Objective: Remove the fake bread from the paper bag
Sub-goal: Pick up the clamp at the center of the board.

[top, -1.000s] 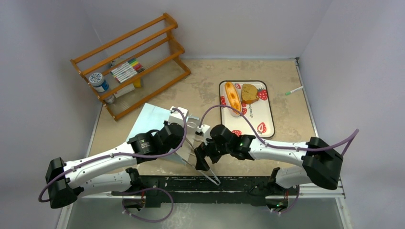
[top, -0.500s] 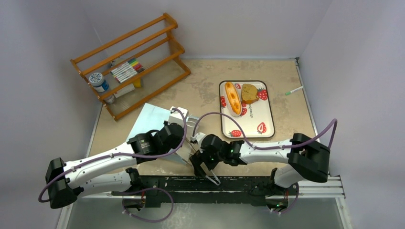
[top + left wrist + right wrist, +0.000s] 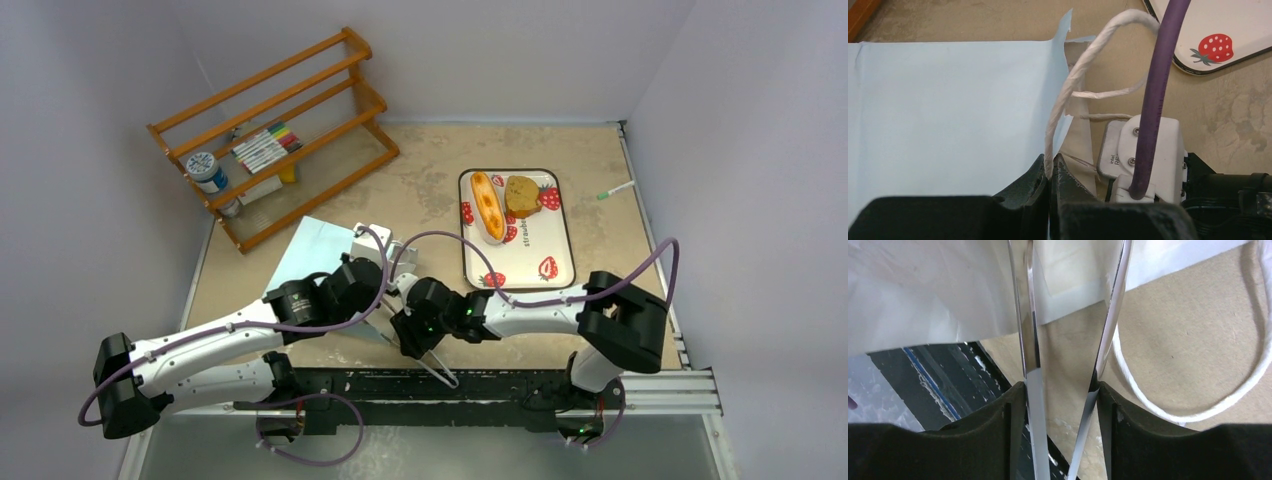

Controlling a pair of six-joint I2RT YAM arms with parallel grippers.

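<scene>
The light blue paper bag [image 3: 315, 250] lies flat on the table with its mouth toward the right. My left gripper [image 3: 1052, 162] is shut on one white string handle [image 3: 1068, 90] at the bag's [image 3: 948, 110] mouth. My right gripper [image 3: 1060, 405] is shut on a pair of metal tongs [image 3: 1028, 340], its fingers pressing on both blades. The blades reach into the bag's white inside [image 3: 923, 290], where their tips are hidden. Two pieces of fake bread lie on the strawberry tray [image 3: 545, 245]: a long loaf [image 3: 487, 205] and a brown slice [image 3: 521, 194]. Nothing inside the bag shows.
A wooden rack [image 3: 270, 130] holding markers and a jar stands at the back left. A green-tipped pen [image 3: 617, 190] lies by the right wall. The second string handle [image 3: 1248, 385] loops on the table to the right of the tongs. The black base rail [image 3: 500, 385] runs along the near edge.
My right arm has shifted left, bringing the tongs up to the bag's mouth, and its fingers have squeezed the blades closer together. The left gripper has kept hold of the handle without moving.
</scene>
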